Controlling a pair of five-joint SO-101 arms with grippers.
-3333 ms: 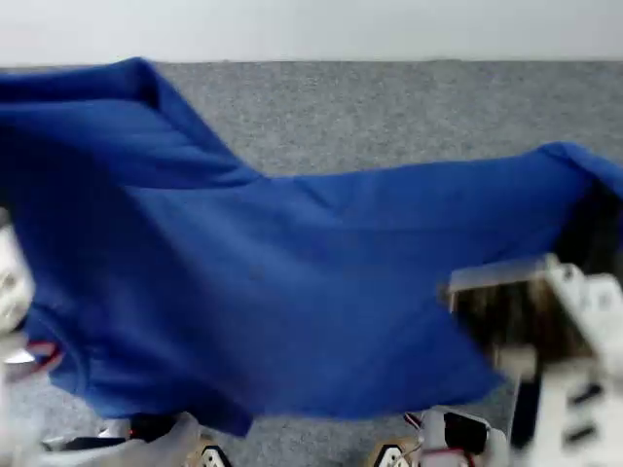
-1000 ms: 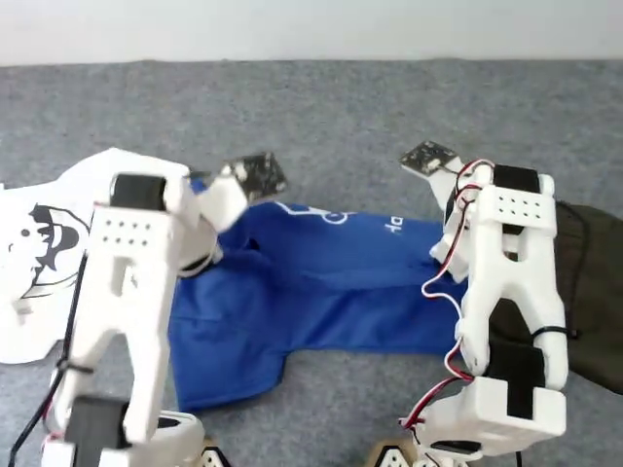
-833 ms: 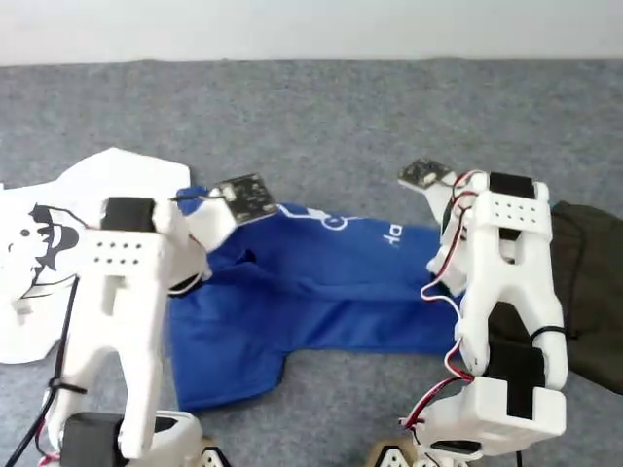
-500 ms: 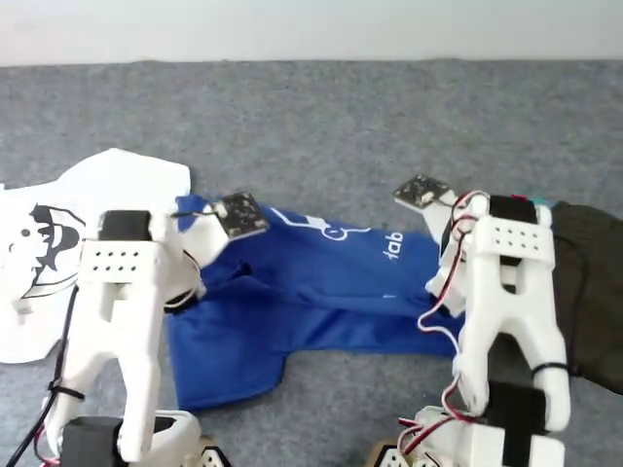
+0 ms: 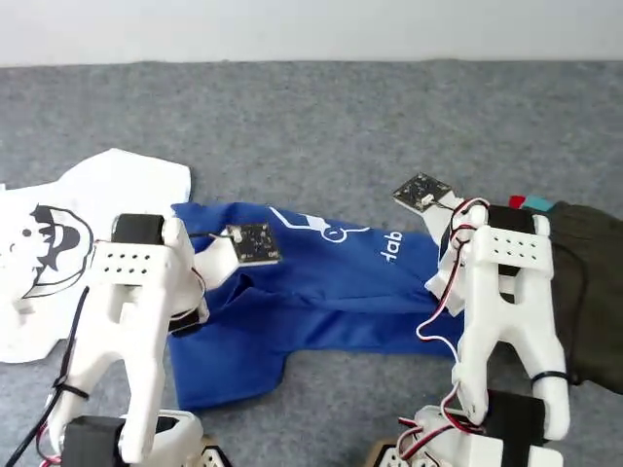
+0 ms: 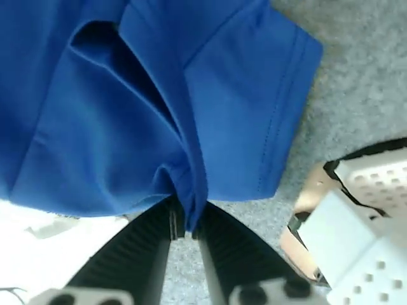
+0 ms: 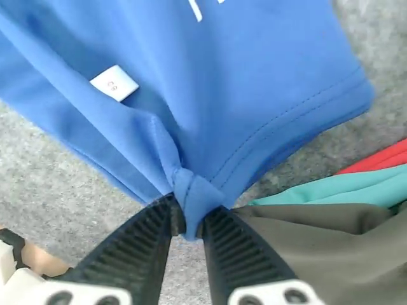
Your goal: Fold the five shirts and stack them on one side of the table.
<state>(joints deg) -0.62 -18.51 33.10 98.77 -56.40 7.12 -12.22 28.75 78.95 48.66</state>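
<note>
A blue shirt (image 5: 321, 282) with white print lies across the middle of the grey table, folded into a long band. My left gripper (image 6: 186, 230) is shut on a bunched pinch of the blue shirt (image 6: 127, 114) at its left end, by a sleeve hem. My right gripper (image 7: 188, 230) is shut on a gathered fold of the blue shirt (image 7: 210, 95) at its right end, near a small white tag (image 7: 114, 82). In the high view both white arms stand over the shirt's ends and hide the fingers.
A white shirt (image 5: 58, 253) with a black print lies spread at the left, touching the blue one. A dark olive shirt (image 5: 589, 282) lies at the right over red (image 5: 516, 201) and teal (image 5: 540, 205) cloth. Bare grey table (image 5: 341, 126) stretches behind.
The blue shirt, earlier held up and spread wide, now lies on the table. Over the last second both arms drew back toward the near edge, flattening it and baring more of its print.
</note>
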